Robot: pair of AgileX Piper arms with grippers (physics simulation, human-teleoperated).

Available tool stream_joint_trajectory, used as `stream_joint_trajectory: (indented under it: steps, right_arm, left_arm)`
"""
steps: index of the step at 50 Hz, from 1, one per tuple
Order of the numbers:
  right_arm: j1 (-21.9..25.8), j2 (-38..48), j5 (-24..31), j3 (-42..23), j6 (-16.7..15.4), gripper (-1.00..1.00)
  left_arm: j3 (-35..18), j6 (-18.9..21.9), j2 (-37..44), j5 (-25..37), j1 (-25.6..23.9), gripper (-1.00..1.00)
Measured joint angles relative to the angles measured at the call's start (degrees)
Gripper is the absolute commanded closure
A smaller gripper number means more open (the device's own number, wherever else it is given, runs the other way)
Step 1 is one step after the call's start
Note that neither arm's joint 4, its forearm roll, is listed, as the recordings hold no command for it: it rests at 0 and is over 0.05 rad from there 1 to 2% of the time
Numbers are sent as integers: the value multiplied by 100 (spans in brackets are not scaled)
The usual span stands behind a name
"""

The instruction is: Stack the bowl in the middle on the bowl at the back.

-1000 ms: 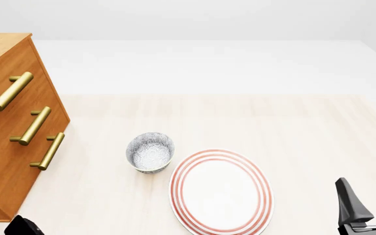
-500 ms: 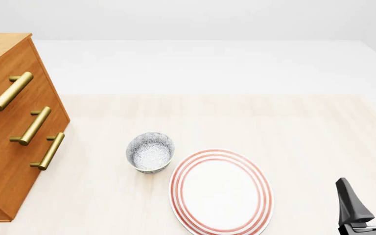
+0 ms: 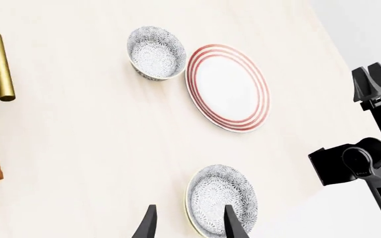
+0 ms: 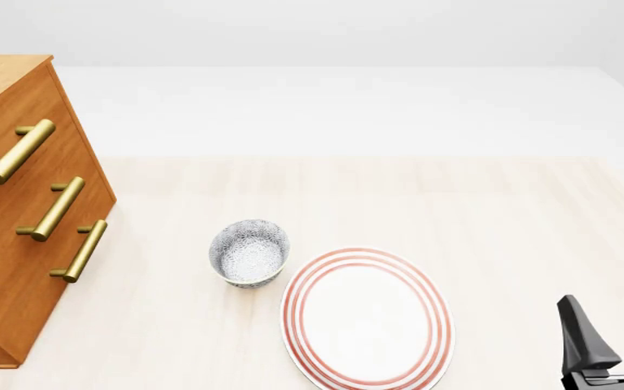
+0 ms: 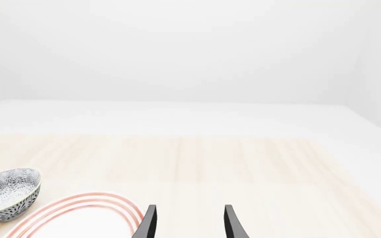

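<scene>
the bowl in the middle (image 3: 222, 201) sits upright on the bench (image 4: 486, 211), on the near side of the plate (image 4: 366, 317) and apart from it. it shows only in the left wrist view; the front view does not reach it. the left gripper (image 3: 189, 225) hangs over its rim with its jaws apart and nothing between them. one finger (image 3: 231, 223) crosses the bowl in that picture, but whether it touches the bowl cannot be told. the bowl at the back (image 4: 249, 252) stands upright just beside the far left edge of the plate. the right gripper (image 4: 616, 329) is low at the right of the bench, its jaws also apart and holding nothing. a wooden chest of drawers (image 4: 19, 244) stands at the left.
</scene>
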Motion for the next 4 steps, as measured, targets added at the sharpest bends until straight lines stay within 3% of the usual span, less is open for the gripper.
stream_joint_trajectory:
  steps: [4]
  right_arm:
    - [-11, 11, 2, -7, 35, -100]
  left_arm:
    - [-133, 80, -78, 20, 175, -100]
